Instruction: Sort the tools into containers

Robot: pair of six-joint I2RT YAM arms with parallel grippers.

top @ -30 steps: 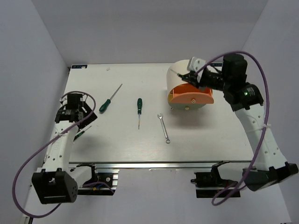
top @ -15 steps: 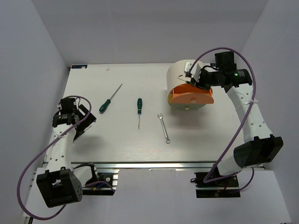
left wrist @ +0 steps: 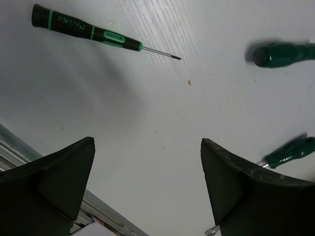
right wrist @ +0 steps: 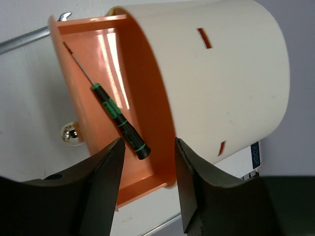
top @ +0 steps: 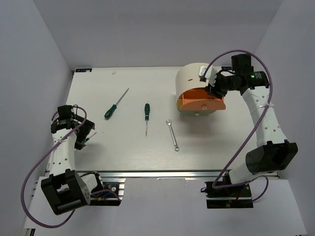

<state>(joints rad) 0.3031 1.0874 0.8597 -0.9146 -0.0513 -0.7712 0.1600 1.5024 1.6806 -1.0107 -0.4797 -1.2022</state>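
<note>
Left gripper [left wrist: 147, 146]: being held spread, empty.
Black-green screwdriver [left wrist: 98, 33]: being viewed at 11 o'clock, tip toward 3 o'clock.
Right gripper [right wrist: 148, 147]: being held spread over orange drawer [right wrist: 143, 88].

The drum [right wrist: 226, 73] wall flanks the open drawer [right wrist: 123, 64].

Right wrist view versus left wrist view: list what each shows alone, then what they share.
Only the right wrist: the beige drum box, its orange drawer open, one thin screwdriver lying inside. Only the left wrist: a black-handled screwdriver whole at upper left, and two green-handled screwdrivers cut off at the right edge, all lying on the table. Shared: the table, and the right hand and left hand both open and empty.
</note>
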